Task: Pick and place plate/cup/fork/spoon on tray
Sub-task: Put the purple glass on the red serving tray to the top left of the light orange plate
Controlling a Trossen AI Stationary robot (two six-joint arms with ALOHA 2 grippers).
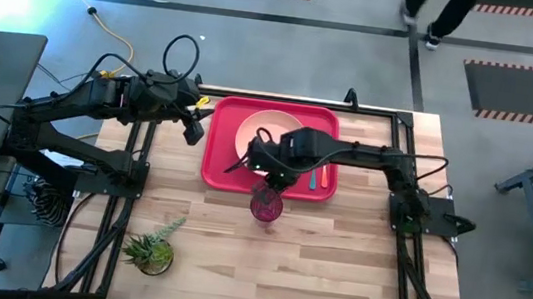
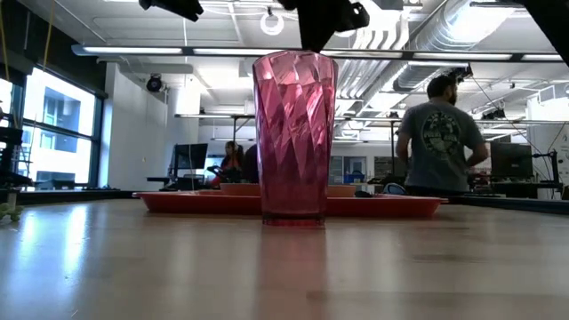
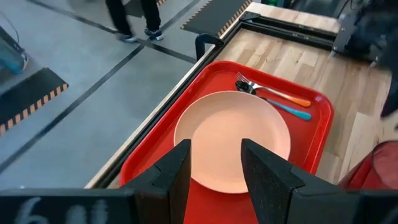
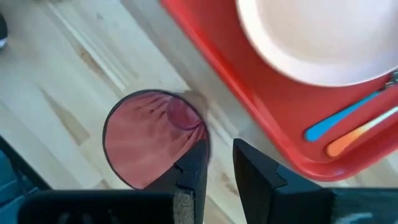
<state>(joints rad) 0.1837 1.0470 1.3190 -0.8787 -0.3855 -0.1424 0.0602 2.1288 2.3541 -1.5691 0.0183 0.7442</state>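
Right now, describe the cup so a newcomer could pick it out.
Find the large red rectangular plastic tray on the wooden table. Just off its near long edge, on bare wood, stands a small translucent magenta faceted tumbler, upright. It is the only tableware off the tray, directly under the right gripper.

Bright, even light falls from overhead. A cyan-white glare burns out the floor beyond my left arm. At counter (image 2: 427, 267) level, ceiling strip lights and a window shine behind the cup (image 2: 294, 138), lighting its facets from the back, and the wood before it shows a soft sheen. Past my right end effector (image 4: 217, 165) the cup's rim and the fork (image 4: 364, 130) and spoon (image 4: 339, 118) handles are blurred; my own fingers (image 4: 258, 177) close to the lens are soft too. The plate (image 3: 231, 140) ahead of my left end effector (image 3: 214, 171) stays fairly sharp, evenly lit.
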